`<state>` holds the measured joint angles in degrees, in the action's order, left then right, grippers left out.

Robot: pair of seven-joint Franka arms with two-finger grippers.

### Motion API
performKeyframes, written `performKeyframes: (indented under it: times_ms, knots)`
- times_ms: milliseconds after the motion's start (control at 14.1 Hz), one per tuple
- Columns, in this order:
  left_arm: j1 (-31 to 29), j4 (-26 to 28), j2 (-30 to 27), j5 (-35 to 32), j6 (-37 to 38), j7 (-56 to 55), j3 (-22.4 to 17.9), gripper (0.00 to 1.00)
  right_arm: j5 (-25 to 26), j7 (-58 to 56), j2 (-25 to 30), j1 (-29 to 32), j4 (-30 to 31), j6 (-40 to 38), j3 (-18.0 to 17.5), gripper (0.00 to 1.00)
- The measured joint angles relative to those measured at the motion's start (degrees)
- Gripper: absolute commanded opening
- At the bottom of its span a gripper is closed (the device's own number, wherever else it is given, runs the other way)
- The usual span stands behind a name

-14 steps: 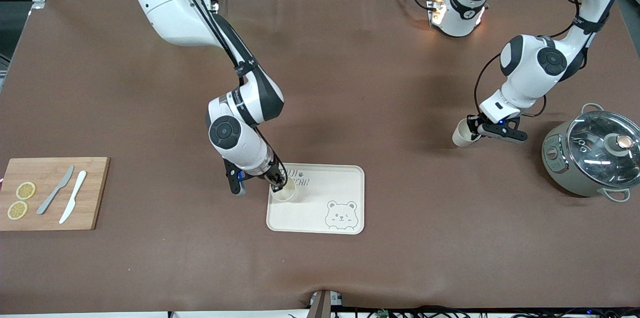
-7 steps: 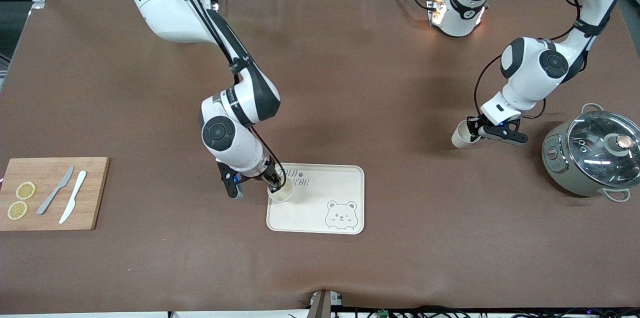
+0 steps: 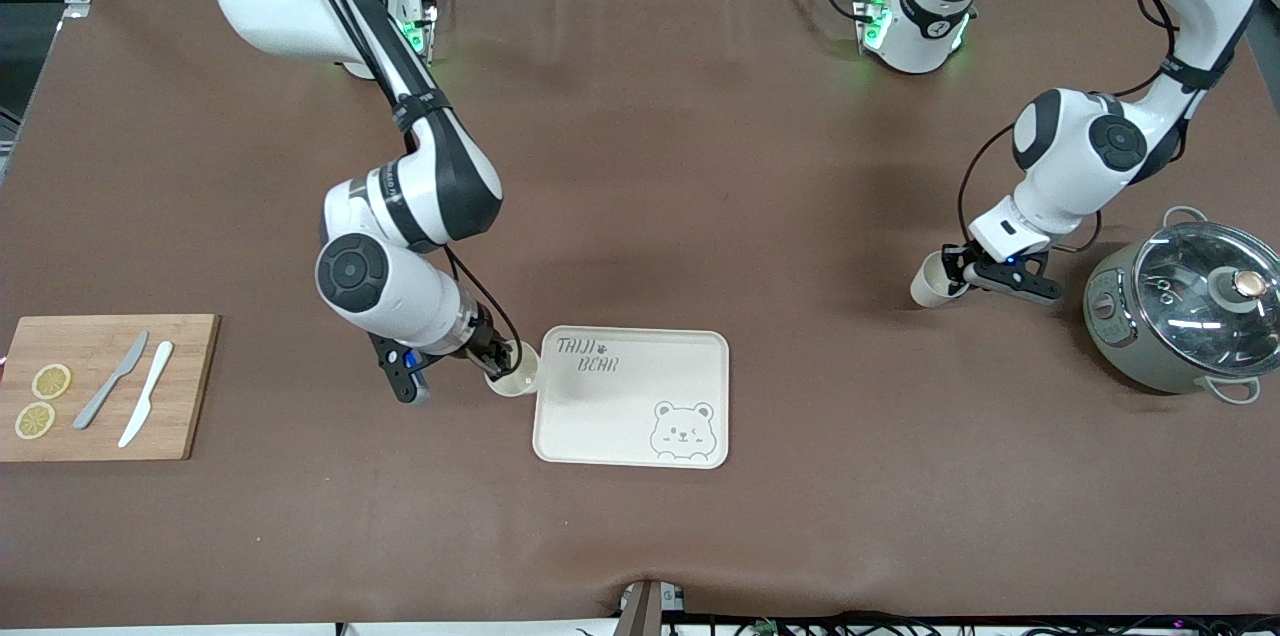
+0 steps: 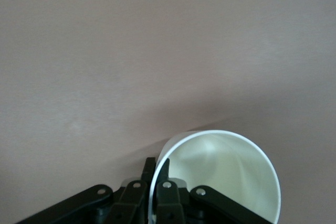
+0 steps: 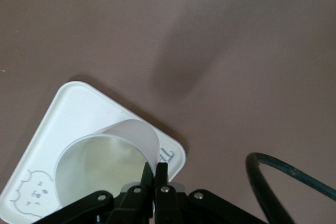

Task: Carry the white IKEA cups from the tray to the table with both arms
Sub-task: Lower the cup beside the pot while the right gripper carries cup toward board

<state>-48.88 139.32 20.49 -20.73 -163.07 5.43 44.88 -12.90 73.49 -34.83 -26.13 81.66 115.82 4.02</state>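
Two cream-white cups are each held by the rim. My right gripper [image 3: 497, 363] is shut on one cup [image 3: 516, 372], tilted, just off the bear-printed tray [image 3: 640, 401] at its edge toward the right arm's end. In the right wrist view the fingers [image 5: 161, 174] pinch the cup wall [image 5: 105, 166], with the tray [image 5: 79, 106] below. My left gripper [image 3: 957, 268] is shut on the other cup [image 3: 930, 282], tilted, over the brown table beside the pot. In the left wrist view the fingers [image 4: 165, 174] pinch that cup's rim [image 4: 220, 174].
A grey pot with a glass lid [image 3: 1185, 306] stands at the left arm's end, close to my left gripper. A wooden board [image 3: 100, 421] at the right arm's end carries two knives [image 3: 130, 391] and lemon slices [image 3: 42, 401].
My right gripper has carried its cup off the tray toward the right arm's end. My left gripper with its cup has shifted slightly. The base lights turned from orange to green.
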Motion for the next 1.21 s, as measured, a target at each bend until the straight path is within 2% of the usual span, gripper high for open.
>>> performKeyframes:
  times_ms: [214, 427, 925, 1210]
  knots:
    - [-0.18, -1.16, 1.39, -0.61, 0.00, 0.08, -0.36, 0.00, 1.36, -3.44, 2.59, 1.32, 1.07, -1.99, 0.05, 0.00]
    - [-0.14, -1.34, 1.44, -0.61, 0.00, 0.08, -0.32, 0.00, 5.29, -8.11, 4.69, 2.95, 3.38, -2.11, 0.14, 0.00]
    - [-0.10, -2.26, 3.02, -0.61, 0.03, 0.07, -0.31, 0.00, 6.33, -22.28, 8.89, 7.66, 11.18, -1.62, 0.24, 0.00]
    - [-0.10, -2.58, 3.34, -2.32, 0.07, 0.06, -0.35, 0.00, 6.65, -28.10, 10.74, 10.60, 12.88, 1.07, 0.28, 0.00]
